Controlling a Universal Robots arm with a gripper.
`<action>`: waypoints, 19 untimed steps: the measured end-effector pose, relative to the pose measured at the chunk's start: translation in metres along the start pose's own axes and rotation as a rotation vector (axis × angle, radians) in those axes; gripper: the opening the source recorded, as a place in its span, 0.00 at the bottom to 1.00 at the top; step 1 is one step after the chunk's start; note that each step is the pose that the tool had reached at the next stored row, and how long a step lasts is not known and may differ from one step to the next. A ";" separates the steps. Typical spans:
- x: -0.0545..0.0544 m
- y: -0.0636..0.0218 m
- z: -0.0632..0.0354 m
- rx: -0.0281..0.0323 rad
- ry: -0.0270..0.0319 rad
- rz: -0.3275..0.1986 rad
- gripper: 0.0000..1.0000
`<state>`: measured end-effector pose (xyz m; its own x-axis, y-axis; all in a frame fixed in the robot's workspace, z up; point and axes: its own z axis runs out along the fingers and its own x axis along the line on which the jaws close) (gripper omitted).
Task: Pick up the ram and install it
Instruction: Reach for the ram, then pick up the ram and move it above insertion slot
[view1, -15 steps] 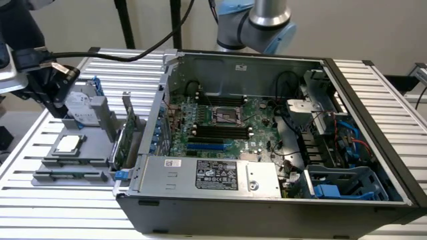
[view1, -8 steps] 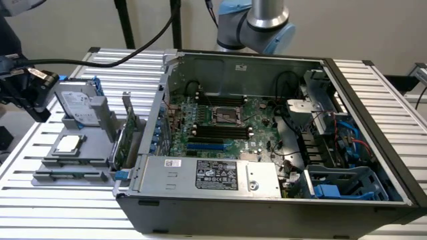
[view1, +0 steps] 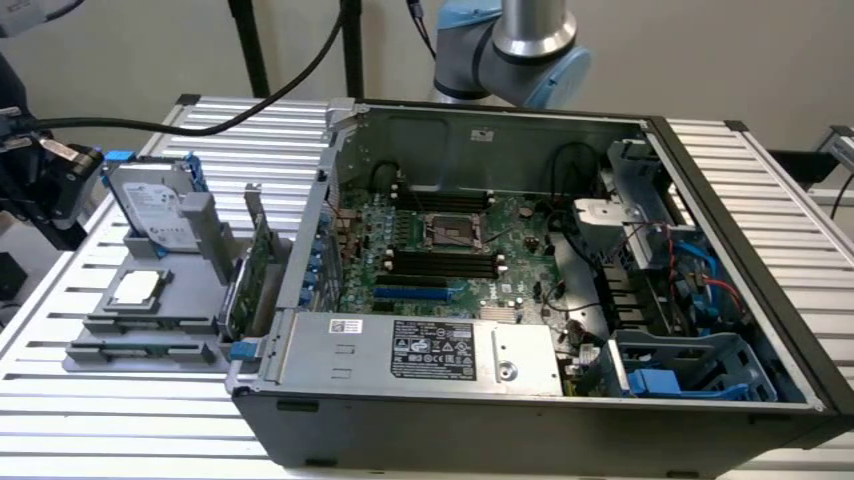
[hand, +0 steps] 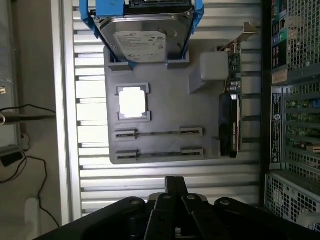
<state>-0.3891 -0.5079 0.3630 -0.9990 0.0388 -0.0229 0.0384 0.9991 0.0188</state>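
Hovering over the slatted table (hand: 90, 175), my gripper (hand: 175, 181) sits just off the edge of the grey tray (hand: 170, 110), on the side away from the hard drive (hand: 145, 37). Fingers (hand: 171, 189): pressed together, nothing between them. The ram (hand: 159, 152) stands on edge in the tray's holder (hand: 192, 150) nearest my gripper, showing as a thin dark strip (the holder beside it looks much the same from above, so I cannot tell if it carries a second stick). Also noted on the tray: a processor chip (hand: 133, 102) and an expansion card (hand: 231, 115), neither my concern. The computer case (view1: 534, 400) lies open at the exterior view's right, its black memory slots (view1: 441, 265) exposed beside the processor socket (view1: 445, 228). Assessment: pickup step, approach only; ram untouched, install not begun. In my judgement a grasp calls for spread fingers squared across the stick's thin top edge, a straight descent at mid-length, and clearance from the holder's end blocks.
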 end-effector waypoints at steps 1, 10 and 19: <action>0.000 0.0000 0.0000 0.0001 0.0000 0.000 0.11; 0.000 0.0001 -0.0001 0.0010 0.0000 0.000 0.11; 0.000 0.0002 0.0006 -0.0007 0.0016 -0.074 0.11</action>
<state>-0.3891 -0.5078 0.3625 -0.9991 -0.0350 -0.0227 -0.0354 0.9992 0.0179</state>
